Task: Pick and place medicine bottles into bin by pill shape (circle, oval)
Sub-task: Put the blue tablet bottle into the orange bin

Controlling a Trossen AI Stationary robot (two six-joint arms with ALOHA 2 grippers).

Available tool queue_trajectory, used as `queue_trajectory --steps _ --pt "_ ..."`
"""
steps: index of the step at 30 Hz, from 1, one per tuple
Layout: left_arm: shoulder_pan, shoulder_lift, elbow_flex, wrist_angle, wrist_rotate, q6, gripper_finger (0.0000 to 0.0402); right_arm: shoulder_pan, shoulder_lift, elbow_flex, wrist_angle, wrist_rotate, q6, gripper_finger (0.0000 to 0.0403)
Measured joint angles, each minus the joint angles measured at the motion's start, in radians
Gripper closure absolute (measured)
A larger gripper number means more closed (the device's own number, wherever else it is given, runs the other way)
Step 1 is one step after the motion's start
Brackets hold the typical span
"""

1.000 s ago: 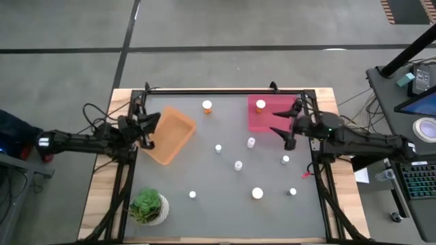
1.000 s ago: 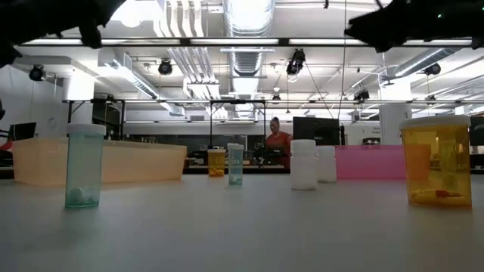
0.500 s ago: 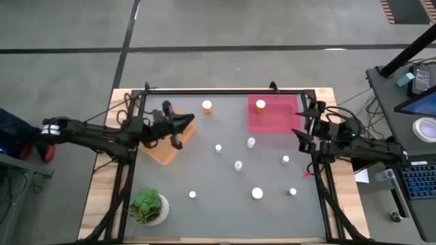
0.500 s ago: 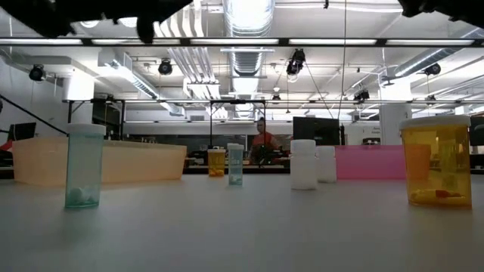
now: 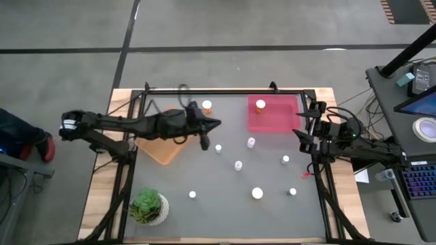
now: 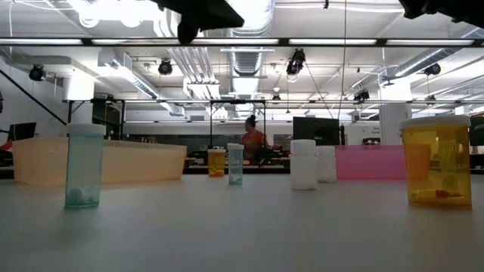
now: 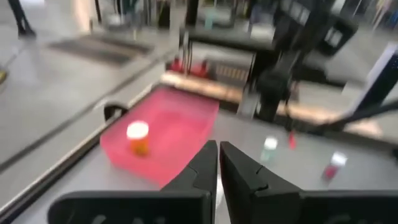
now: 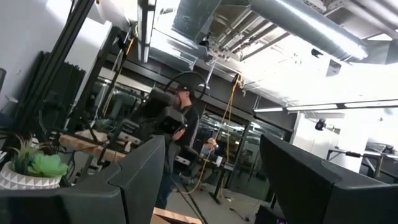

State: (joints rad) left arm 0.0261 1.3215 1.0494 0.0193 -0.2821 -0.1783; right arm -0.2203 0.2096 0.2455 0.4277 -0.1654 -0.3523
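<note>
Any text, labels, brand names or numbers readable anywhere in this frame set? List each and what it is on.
No text can be read in any view.
Orange bottle nearest the low camera: no legible label.
Teal bottle: no legible label.
White bottle: no print visible.
Monitors on the side desk: too small to read.

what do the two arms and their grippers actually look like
Both arms are dark, nearly black, built of slim jointed segments with loose black cables looping along them. The left arm has a white band near its base end. The left gripper has two smooth, dark, tapering fingers. The right gripper has two broad, flat dark fingers. The right arm matches, with cables bunched at its wrist.
</note>
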Motion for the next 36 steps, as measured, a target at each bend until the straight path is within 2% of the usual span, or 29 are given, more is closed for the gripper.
queue_trajectory --steps 8,12,15,19,31,36 --pt "-0.007 0.205 0.233 -0.461 -0.003 0.0 0.0398 0.0 0.0 0.0 -0.003 0.0 -0.016 0.0147" --pt "-0.021 0.299 0.298 -0.587 0.04 0.001 0.0398 0.0 0.0 0.0 -0.003 0.001 -0.029 0.0147" --pt "-0.03 0.363 0.311 -0.606 0.096 0.0 0.0397 0.0 0.0 0.0 -0.003 0.001 -0.034 0.0147" --pt "-0.034 0.429 0.313 -0.605 0.109 0.0 0.0378 0.0 0.0 0.0 -0.003 0.009 -0.041 0.0147" --pt "-0.033 0.49 0.299 -0.604 0.099 0.002 0.0246 0.0 0.0 0.0 -0.003 0.01 -0.054 0.0147" --pt "-0.033 0.487 0.278 -0.596 0.09 0.002 0.0214 0.0 0.0 0.0 -0.003 0.01 -0.053 0.0147"
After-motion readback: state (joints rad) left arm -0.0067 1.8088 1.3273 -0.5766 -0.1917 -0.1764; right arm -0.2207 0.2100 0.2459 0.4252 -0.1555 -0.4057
